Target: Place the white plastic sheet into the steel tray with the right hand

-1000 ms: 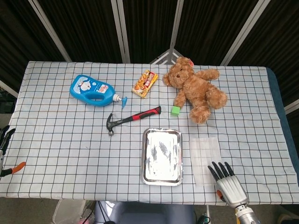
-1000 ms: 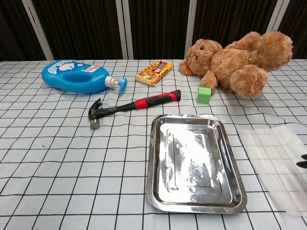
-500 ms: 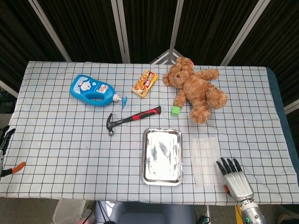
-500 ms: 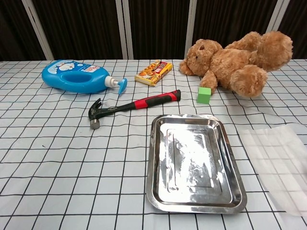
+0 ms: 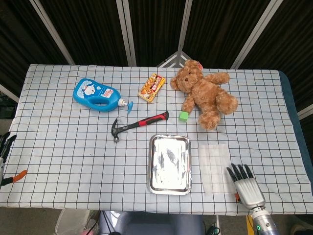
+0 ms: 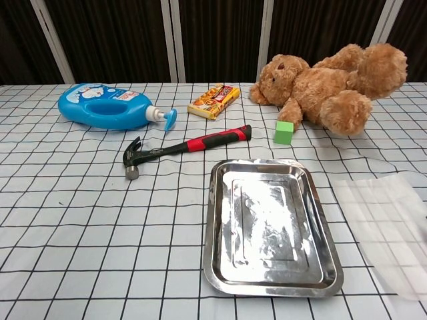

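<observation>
The white plastic sheet (image 5: pixel 214 168) (image 6: pixel 387 230) lies flat on the checked cloth, just right of the steel tray (image 5: pixel 152 166) (image 6: pixel 212 227), which holds nothing. My right hand (image 5: pixel 246 186) rests at the table's near right, just off the sheet's right front corner, fingers apart and holding nothing. The chest view does not show it. At the far left edge of the head view, dark fingertips of my left hand (image 5: pixel 5 145) show beside the table; their state is unclear.
A hammer (image 5: pixel 138 124) lies behind the tray. Further back are a blue detergent bottle (image 5: pixel 97 94), a snack packet (image 5: pixel 151 87), a teddy bear (image 5: pixel 206 95) and a small green block (image 5: pixel 183 115). My left hand's orange thumb shows at the left edge.
My right hand slid right and slightly toward the table's back, off the sheet's corner; its fingertips left the chest view. Nothing else moved.
</observation>
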Tool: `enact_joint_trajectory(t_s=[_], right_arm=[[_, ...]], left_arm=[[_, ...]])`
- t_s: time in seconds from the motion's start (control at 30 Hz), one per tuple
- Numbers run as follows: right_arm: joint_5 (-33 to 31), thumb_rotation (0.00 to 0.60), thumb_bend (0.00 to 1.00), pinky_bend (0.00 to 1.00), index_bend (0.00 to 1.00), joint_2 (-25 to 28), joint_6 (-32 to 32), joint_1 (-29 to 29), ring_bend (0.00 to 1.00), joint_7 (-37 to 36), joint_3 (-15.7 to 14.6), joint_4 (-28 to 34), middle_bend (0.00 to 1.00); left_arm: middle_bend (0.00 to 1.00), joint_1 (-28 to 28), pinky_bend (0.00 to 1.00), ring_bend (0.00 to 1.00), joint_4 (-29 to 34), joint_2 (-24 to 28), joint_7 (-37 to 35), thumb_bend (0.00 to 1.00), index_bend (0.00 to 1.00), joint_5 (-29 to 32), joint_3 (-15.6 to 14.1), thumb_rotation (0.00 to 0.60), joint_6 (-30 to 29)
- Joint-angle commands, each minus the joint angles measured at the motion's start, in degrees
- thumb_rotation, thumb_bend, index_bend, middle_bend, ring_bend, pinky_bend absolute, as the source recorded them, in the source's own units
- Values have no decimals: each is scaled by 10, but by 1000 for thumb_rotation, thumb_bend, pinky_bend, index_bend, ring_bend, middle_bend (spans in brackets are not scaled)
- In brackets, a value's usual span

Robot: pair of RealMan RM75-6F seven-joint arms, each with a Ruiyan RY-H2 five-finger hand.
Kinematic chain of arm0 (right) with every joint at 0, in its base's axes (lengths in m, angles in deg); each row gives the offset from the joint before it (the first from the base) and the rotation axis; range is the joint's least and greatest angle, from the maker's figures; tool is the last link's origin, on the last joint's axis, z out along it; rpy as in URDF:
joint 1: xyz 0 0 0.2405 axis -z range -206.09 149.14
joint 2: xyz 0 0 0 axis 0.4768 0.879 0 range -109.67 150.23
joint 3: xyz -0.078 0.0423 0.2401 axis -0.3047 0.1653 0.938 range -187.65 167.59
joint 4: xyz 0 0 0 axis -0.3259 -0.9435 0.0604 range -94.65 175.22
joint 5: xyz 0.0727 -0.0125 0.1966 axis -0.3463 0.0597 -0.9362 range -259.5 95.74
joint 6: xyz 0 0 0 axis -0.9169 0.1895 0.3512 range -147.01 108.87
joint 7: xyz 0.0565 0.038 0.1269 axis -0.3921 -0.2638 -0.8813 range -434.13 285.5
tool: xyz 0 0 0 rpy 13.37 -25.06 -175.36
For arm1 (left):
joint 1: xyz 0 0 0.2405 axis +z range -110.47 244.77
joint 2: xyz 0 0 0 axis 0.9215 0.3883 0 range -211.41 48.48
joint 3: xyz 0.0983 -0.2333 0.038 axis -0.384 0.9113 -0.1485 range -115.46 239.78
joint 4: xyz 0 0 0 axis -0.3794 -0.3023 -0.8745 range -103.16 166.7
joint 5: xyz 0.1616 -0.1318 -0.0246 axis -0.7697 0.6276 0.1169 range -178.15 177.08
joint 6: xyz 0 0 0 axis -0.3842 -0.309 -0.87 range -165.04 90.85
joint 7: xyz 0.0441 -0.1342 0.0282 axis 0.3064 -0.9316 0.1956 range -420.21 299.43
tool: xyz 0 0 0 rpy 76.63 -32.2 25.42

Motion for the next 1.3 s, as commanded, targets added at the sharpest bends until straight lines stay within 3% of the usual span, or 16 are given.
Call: enact_joint_trajectory(t_s=[0.03,0.57,0.67,0.9,1.0,1.3], right_arm=[[-3,600,368,0,0,-2,2,-1,0,-1,1,-3,0],[41,600,511,0,34,-15,-26,-13,0,-66,3,-6,0],[45,600,511,0,112,-19,-28,-17,0,-72,4,-9,0],[33,600,539,0,472,-38,-24,-24,0,-100,18,-22,70],[42,600,573,0,575,-42,-31,-27,0,-115,18,-26,100],[61,600,590,0,642,-41,-50,-30,0,-144,16,-24,123]], left_arm=[[0,0,0,0,0,0,0,0,0,0,0,600,0],[0,0,0,0,1,0,0,0,0,2,0,600,1],[0,0,0,0,1,0,0,0,0,2,0,600,2],[0,0,0,0,2,1,-1,0,0,4,1,600,2],[0,-1,0,0,2,1,-1,0,0,5,1,600,4],[0,-1,0,0,1,1,-3,0,0,5,1,600,4]])
